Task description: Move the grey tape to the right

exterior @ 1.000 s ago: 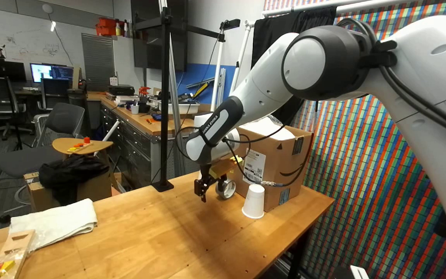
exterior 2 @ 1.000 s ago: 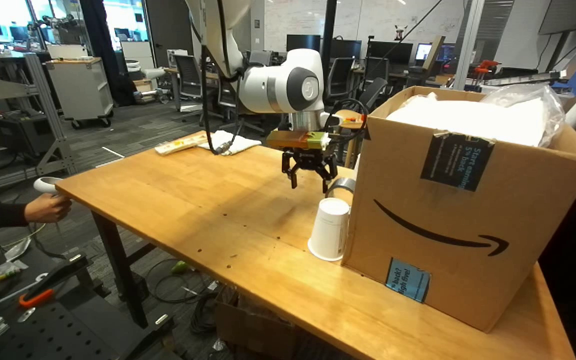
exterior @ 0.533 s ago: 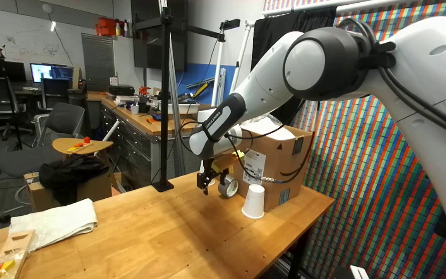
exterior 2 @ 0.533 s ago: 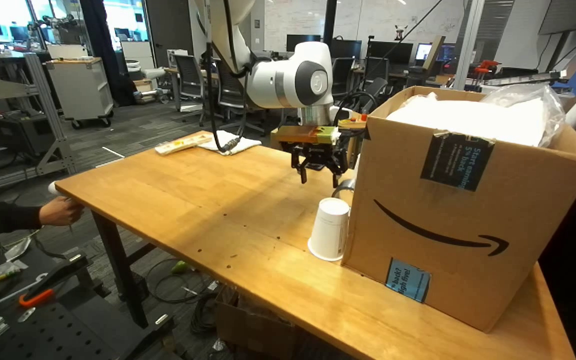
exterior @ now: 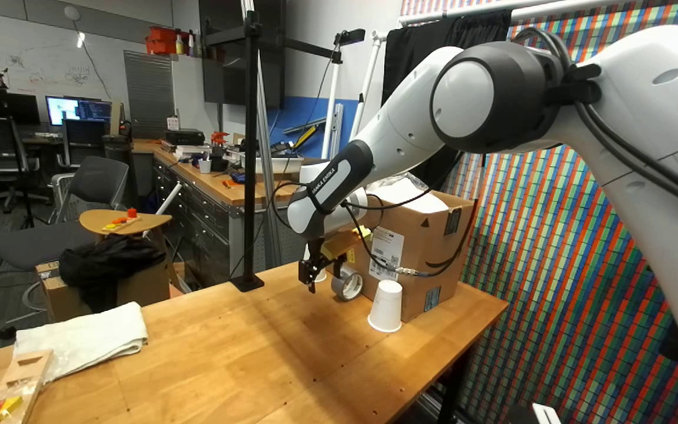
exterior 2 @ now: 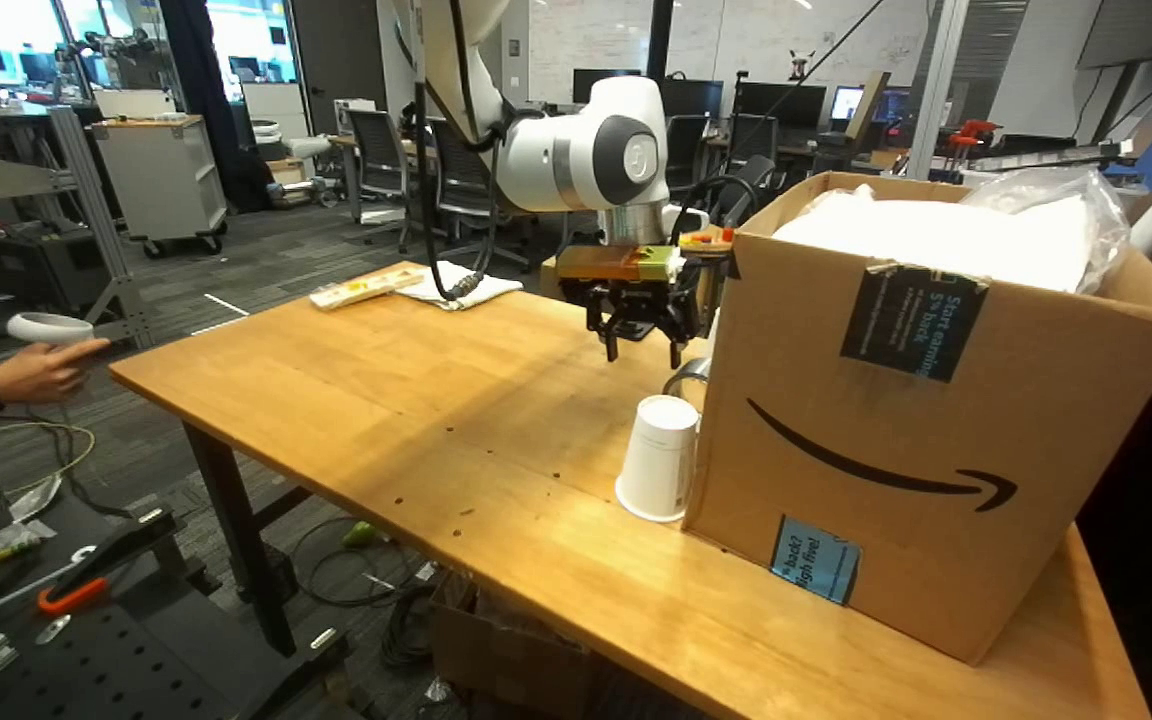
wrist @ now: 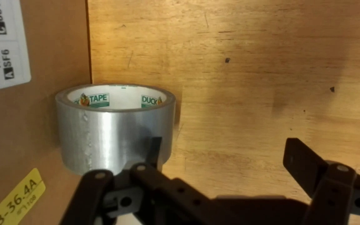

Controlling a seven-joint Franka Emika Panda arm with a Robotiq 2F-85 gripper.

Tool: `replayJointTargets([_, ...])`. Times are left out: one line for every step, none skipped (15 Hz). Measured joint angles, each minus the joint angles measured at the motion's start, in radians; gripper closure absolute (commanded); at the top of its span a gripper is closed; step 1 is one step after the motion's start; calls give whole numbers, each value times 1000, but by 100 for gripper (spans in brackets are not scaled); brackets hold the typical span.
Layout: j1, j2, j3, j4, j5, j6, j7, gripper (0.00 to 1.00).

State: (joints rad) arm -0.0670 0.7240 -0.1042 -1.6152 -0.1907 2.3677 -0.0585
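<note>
The grey tape (wrist: 105,137) stands on its edge beside the cardboard box, its hollow pale core showing in the wrist view. In an exterior view it (exterior: 339,285) is just right of the gripper. In an exterior view it (exterior 2: 682,374) is mostly hidden behind the paper cup and the box. My gripper (wrist: 223,147) is open, with bare table between its fingers. Its left finger overlaps the tape in the wrist view; I cannot tell whether they touch. In both exterior views the gripper (exterior: 325,281) (exterior 2: 643,358) hangs above the table, near the tape.
A large cardboard box (exterior: 433,253) (exterior 2: 876,400) stands against the tape's side. An upside-down white paper cup (exterior: 385,307) (exterior 2: 658,460) stands in front of the tape. A white object (exterior: 321,275) shows partly behind the gripper. A white cloth (exterior: 83,335) lies on the table's far end.
The gripper has risen and moved slightly toward the box over the last second, hardly moving lately. The tape shifted a little toward the box. The person's hand at the side has moved.
</note>
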Motion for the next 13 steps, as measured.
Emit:
replayJointTargets([8,-7,1,-15,-5,7,0,0])
replayJointTargets([20,-21,1,-38,-12,16,2,0])
replayJointTargets([34,-42,2,-69,-19,23,4,0])
replayJointTargets([40,-53,4,-84,-20,22,5,0])
replayJointTargets([44,-52,4,-84,-20,20,5,0])
replayJointTargets([43,-48,3,-83,-20,20,5,0])
replayJointTargets([40,-43,3,-80,-20,21,5,0])
replayJointTargets([37,-41,3,-81,-20,21,5,0])
replayJointTargets([33,-41,3,-80,-20,21,5,0])
replayJointTargets([31,-40,3,-80,-20,21,5,0])
replayJointTargets([30,-40,3,-80,-20,21,5,0])
replayJointTargets([31,-40,3,-80,-20,21,5,0])
replayJointTargets([32,-40,3,-80,-20,21,5,0])
